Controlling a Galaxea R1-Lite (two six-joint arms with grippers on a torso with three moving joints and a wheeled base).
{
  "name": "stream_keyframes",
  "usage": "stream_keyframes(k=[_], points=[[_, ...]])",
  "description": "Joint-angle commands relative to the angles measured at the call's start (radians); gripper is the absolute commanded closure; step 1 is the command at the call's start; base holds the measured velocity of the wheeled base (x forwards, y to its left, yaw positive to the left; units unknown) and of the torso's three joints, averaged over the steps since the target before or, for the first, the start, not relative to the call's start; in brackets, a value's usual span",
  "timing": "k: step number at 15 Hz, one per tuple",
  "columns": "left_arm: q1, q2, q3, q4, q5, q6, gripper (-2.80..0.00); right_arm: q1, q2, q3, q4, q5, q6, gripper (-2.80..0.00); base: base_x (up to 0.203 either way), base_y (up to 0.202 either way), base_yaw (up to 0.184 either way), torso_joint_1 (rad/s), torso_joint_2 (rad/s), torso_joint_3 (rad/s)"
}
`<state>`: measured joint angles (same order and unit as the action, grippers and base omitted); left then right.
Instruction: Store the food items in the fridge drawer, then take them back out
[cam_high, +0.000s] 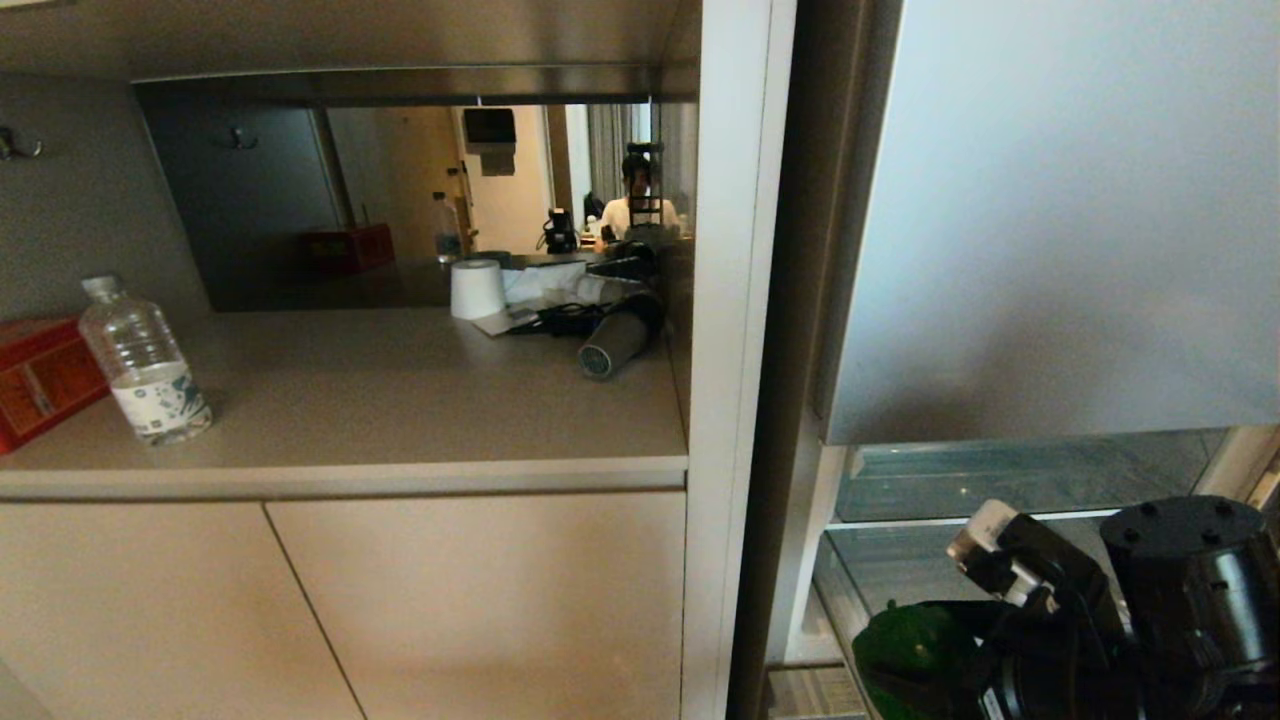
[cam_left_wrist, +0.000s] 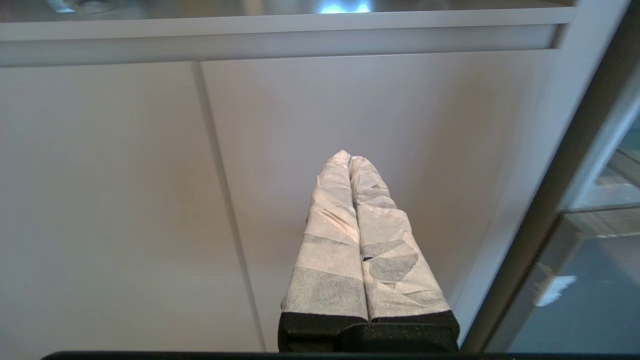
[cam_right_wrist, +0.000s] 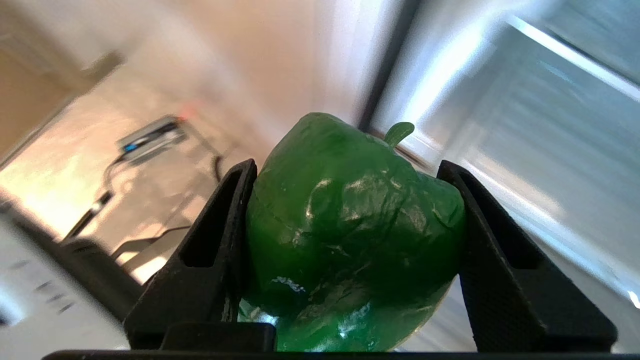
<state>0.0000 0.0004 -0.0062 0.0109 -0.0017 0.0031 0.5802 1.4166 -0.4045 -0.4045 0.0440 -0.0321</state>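
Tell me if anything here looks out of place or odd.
One thing: a hair dryer lies on its side on the counter beside the fridge, its cord in a loose tangle next to a white roll. Otherwise nothing looks spilled or damaged; the right gripper holds the green bell pepper squarely between its fingers.

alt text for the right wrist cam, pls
A glossy green bell pepper is clamped between the two black jaws of the right gripper, stem pointing away from the camera. Behind it, blurred, are pale cabinet panels and a clear fridge shelf.
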Motion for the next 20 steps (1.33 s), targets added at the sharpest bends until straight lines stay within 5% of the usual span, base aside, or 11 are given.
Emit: stream_keyframes(k=[1, 5, 10, 17, 20], points=[[0.0, 0.0, 0.0, 0.0, 0.0, 0.0, 0.0, 0.086, -0.036, 0.006, -0.002, 0.002, 0.004, 0.0, 0.0, 0.0, 0.0, 0.0, 0.0, 0.0], [0.0, 0.0, 0.0, 0.0, 0.0, 0.0, 0.0, 0.261, 0.08, -0.164, -0.003, 0.001, 0.008, 0.0, 0.0, 0.0, 0.0, 0.0, 0.0, 0.0], [-0.001, 0.0, 0.0, 0.0, 0.0, 0.0, 0.0, 0.325, 0.378, -0.521, -0.003, -0.016, 0.032, 0.0, 0.0, 0.0, 0.0, 0.0, 0.0, 0.0], [-0.001, 0.0, 0.0, 0.0, 0.0, 0.0, 0.0, 0.339, 0.777, -1.093, -0.01, -0.301, 0.077, 0.0, 0.0, 0.0, 0.0, 0.0, 0.0, 0.0], [0.0, 0.0, 0.0, 0.0, 0.0, 0.0, 0.0, 0.324, 0.906, -1.26, -0.118, -0.409, 0.068, 0.0, 0.0, 0.0, 0.0, 0.0, 0.0, 0.0]])
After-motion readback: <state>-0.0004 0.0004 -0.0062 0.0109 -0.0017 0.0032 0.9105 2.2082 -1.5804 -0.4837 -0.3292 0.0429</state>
